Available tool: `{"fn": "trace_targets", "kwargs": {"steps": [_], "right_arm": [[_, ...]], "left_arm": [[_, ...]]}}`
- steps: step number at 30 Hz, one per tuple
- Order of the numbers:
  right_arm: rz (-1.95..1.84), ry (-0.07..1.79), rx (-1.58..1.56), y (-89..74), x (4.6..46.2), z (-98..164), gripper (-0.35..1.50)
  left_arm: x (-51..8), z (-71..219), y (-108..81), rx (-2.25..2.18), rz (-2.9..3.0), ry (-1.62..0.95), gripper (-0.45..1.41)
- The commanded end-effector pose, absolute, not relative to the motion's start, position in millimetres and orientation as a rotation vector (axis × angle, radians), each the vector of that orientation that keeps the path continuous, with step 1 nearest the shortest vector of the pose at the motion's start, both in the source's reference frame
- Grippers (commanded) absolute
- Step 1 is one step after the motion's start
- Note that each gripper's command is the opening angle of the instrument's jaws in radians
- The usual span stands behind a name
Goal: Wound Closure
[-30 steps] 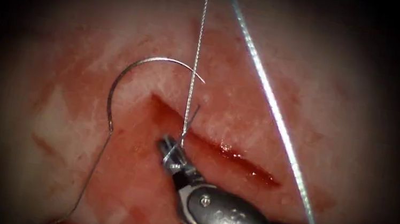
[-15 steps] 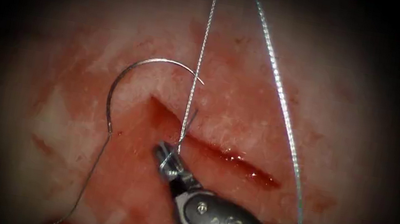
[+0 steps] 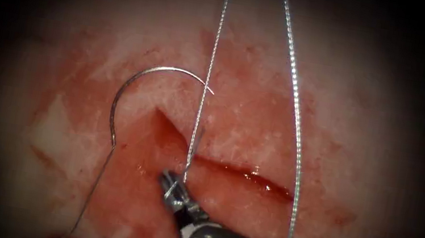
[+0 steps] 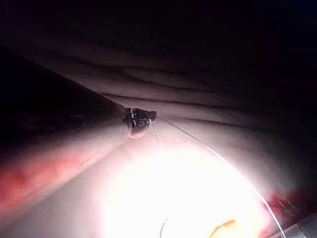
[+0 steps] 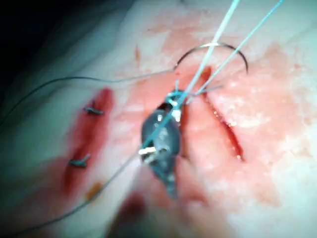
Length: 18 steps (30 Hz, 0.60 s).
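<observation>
**Needle lying free while the right tool grips thread at the cut**

The thin curved steel needle (image 3: 142, 75) is lying on the pale pink tissue (image 3: 337, 128), left of the dark red slit-like cut (image 3: 238, 170), held by neither tool and not in the tissue; its arc is opening downward, with the tip pointing right toward the rising thread. The fine silvery thread (image 3: 208, 78) is trailing from the needle's lower left end toward the lower edge. The right arm's small silver two-jawed tool (image 3: 174, 184) is sitting just below the cut, jaws closed on the thread, which is wrapping around them. One strand is running straight up from there; a second is arcing up to its right. Red fluid (image 3: 265, 184) is pooling in the cut. The left arm's dark-tipped tool (image 4: 139, 119) is showing in its wrist view with a strand leading from it; its jaw state is unclear.
</observation>
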<state>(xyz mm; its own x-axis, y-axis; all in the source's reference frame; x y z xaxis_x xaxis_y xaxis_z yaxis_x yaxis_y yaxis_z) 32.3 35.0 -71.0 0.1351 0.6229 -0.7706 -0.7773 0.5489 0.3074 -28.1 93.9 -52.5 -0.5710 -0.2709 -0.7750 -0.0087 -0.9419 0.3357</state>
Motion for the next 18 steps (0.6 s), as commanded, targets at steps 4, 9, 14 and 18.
{"fn": "trace_targets", "kwargs": {"steps": [4,9,14,18], "right_arm": [[1.021,1.01,-0.177,34.9,32.7,-70,-0.35],[1.023,1.011,-0.178,35.5,32.3,-70,-0.35],[1.029,1.022,-0.182,36.2,32.1,-70,-0.35],[1.03,1.025,-0.182,36.5,32.1,-70,-0.35]], "left_arm": [[-28.9,-51,92.9,1.485,-2.709,-0.331,-0.35],[-29.2,-51,90.4,1.847,-2.91,0.064,0.13],[-28.5,-53,84.8,2.032,-3.097,0.409,0.61],[-27.5,-54,81.1,2.105,-3.113,0.528,0.69]]}}
